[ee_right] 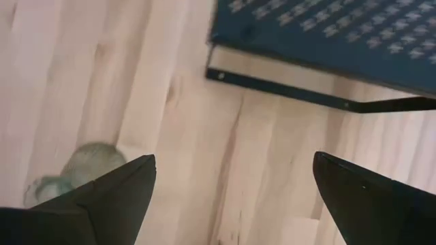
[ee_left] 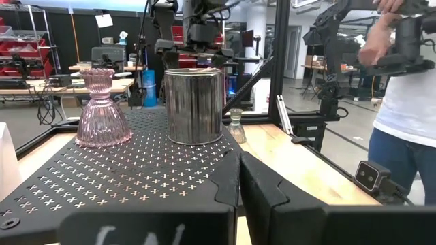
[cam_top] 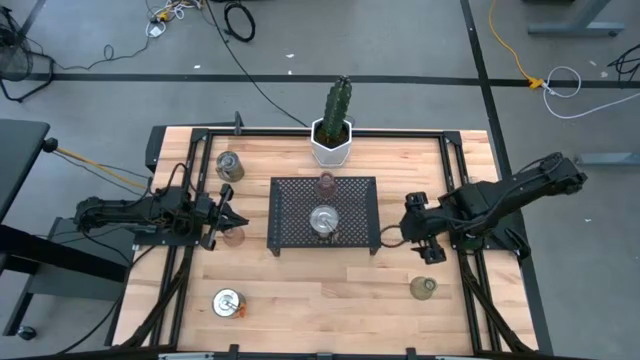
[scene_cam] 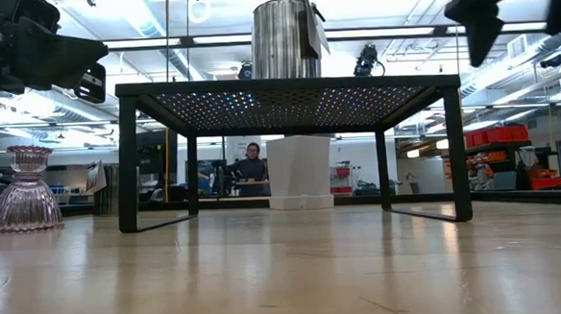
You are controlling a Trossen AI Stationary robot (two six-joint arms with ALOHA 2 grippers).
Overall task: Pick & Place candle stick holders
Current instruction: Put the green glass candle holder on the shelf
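A black mesh tray (cam_top: 290, 200) stands mid-table. A silver holder (cam_top: 323, 220) and a pinkish glass holder (cam_top: 326, 183) stand upright on it. Two more silver holders stand on the wood at the far left (cam_top: 229, 165) and near left (cam_top: 229, 302). A brownish glass holder (cam_top: 234, 236) stands beside my left gripper (cam_top: 238, 214), which is shut, level and holds nothing. A greenish glass holder (cam_top: 424, 288) stands on the wood right of the tray. My right gripper (cam_top: 427, 247) hangs open above the table, pointing steeply down, just far of that holder (ee_right: 78, 170), touching nothing.
A white hexagonal pot with a cactus (cam_top: 333, 140) stands at the far edge behind the tray. Black frame rails (cam_top: 470, 200) run along both sides of the table. A person (ee_left: 409, 102) stands beyond the table's right side. Bare wood lies near the front edge (cam_top: 330, 300).
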